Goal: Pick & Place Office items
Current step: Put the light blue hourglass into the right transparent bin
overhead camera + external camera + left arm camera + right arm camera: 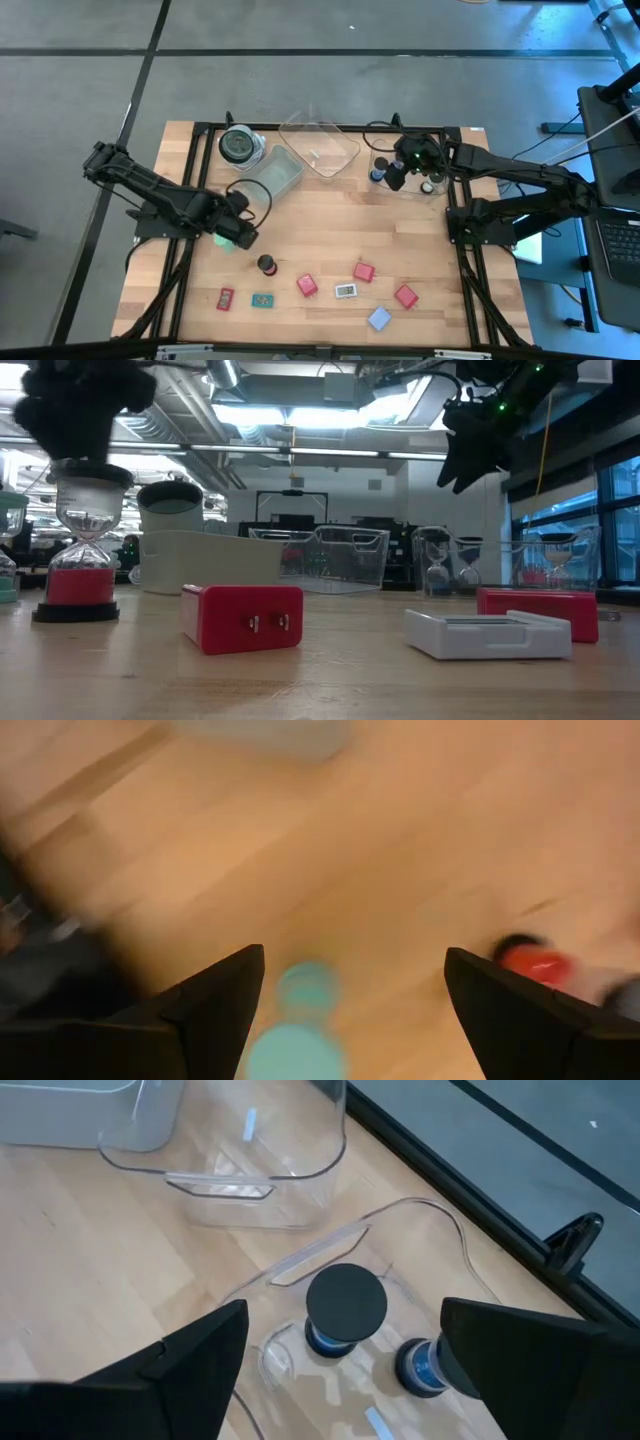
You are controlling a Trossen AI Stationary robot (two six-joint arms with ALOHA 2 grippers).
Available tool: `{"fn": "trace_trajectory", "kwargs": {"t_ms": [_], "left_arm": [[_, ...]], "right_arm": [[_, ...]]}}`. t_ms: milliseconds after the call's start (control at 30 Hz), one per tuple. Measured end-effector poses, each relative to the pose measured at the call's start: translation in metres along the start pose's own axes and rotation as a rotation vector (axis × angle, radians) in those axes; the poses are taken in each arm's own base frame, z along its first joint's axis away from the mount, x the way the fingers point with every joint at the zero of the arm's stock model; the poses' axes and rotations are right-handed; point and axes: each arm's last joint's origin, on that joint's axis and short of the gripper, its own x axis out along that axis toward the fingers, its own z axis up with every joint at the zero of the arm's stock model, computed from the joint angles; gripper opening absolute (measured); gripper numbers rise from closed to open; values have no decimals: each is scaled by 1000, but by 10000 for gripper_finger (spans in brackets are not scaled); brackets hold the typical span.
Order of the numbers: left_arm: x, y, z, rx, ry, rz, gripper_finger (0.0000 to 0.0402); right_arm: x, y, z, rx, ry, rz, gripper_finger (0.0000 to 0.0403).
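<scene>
My left gripper is open near the table's left side. A teal-ended hourglass-like cylinder stands on the wood between its fingers without touching them. A black cylinder with a red lower part stands on the table just beside it. My right gripper is open and empty above a small clear tray at the far right. Two black cylinders with blue bands stand in that tray. Red blocks and flat rectangles, white, pale blue, teal and red, lie near the front edge.
Two larger clear trays and a round clear jar with a dark lid stand at the far middle of the table. Bare wood lies between them and the row of pieces at the front. Black frame rails run along the table's sides.
</scene>
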Motion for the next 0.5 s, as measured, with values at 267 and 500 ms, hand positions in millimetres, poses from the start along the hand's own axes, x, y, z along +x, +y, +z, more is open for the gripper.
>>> {"fn": "trace_trajectory", "kwargs": {"t_ms": [267,500], "left_arm": [[-1,5,-7,-29,99,49,308],[2,1,-14,-31,146,70,308]], "right_arm": [[0,0,0,0,1,0,334],[0,0,0,-8,1,-2,334]]}}
